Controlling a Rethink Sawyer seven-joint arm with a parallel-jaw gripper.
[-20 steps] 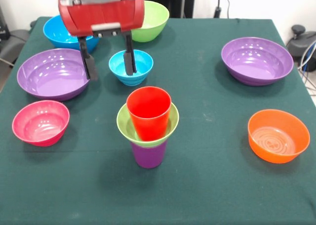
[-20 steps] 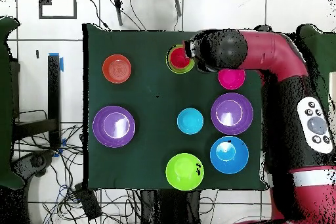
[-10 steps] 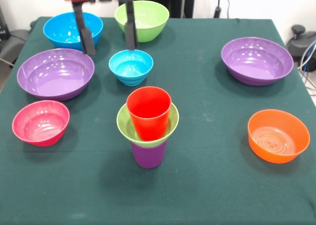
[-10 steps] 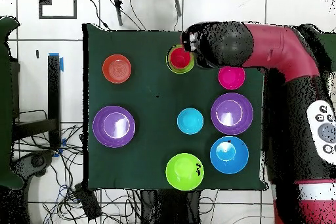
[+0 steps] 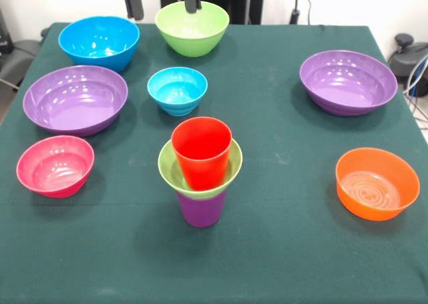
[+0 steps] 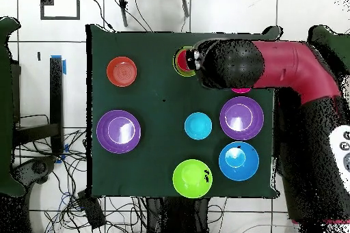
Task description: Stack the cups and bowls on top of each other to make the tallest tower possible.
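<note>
The tower stands in the middle of the table: a purple cup (image 5: 200, 209) at the bottom, a small lime green bowl (image 5: 170, 168) on its rim, and a red cup (image 5: 201, 150) nested in that bowl. My gripper (image 5: 164, 13) is open and empty, high up at the picture's top edge, with only its two dark fingers (image 5: 133, 2) showing. It hangs above the table, close to the tower. In the overhead view the arm's head (image 6: 229, 63) covers part of the tower (image 6: 182, 59) and hides the gripper.
Loose bowls ring the tower: small blue (image 5: 177, 90), large blue (image 5: 98, 42), large lime green (image 5: 192, 27), purple left (image 5: 75, 98), purple right (image 5: 348, 81), pink (image 5: 55, 165) and orange (image 5: 377, 182). Green cloth covers the table (image 5: 281, 250).
The gripper has risen straight up near the tower to the top edge, staying open. The bowls and the tower have not moved.
</note>
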